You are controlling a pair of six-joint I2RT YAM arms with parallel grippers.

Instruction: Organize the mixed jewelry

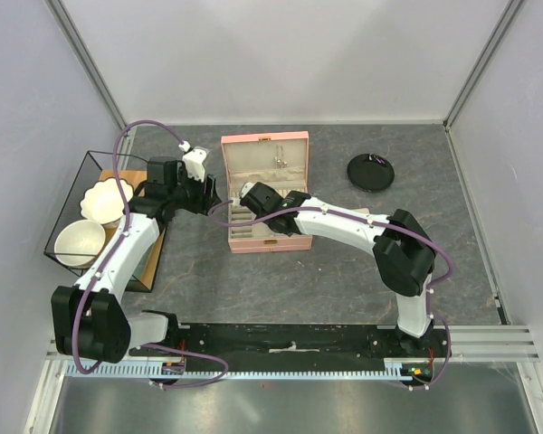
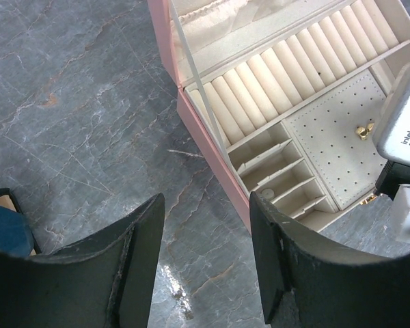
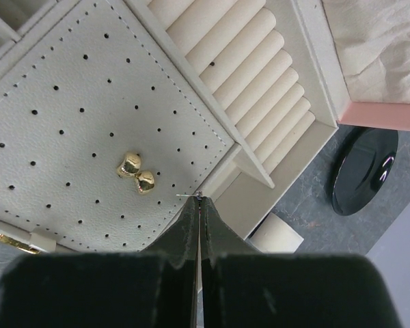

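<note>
Currently both arms reach toward the open pink box point(image 1: 270, 242) mid-worktop point(image 1: 344, 280).

Right claw point(image 3: 199, 199): fingers pressed flat together, hanging over the box's perforated cream panel point(image 3: 68, 123), near its edge. A fine silvery pin point(image 3: 186, 197) pokes sideways from the very tips. I read it as pinched there, though it is tiny. Near the tips, a gold bow-shaped stud point(image 3: 137, 173) sits on the panel, apart from the claw. Ring rolls point(image 3: 239, 75) fill the next compartment.

More small silvery pieces point(image 1: 279, 161) hang inside the raised lid; from overhead I cannot sort them out.

Left claw point(image 2: 206, 201): fingers spread, nothing between them, hovering above bare worktop just off the box's left side, by the narrow slotted compartments point(image 2: 277, 174).

Black disc point(image 1: 371, 172) lies on the worktop right of the box, well apart from both claws. Small beige pad point(image 3: 277, 236) rests just outside the box's wall.
</note>
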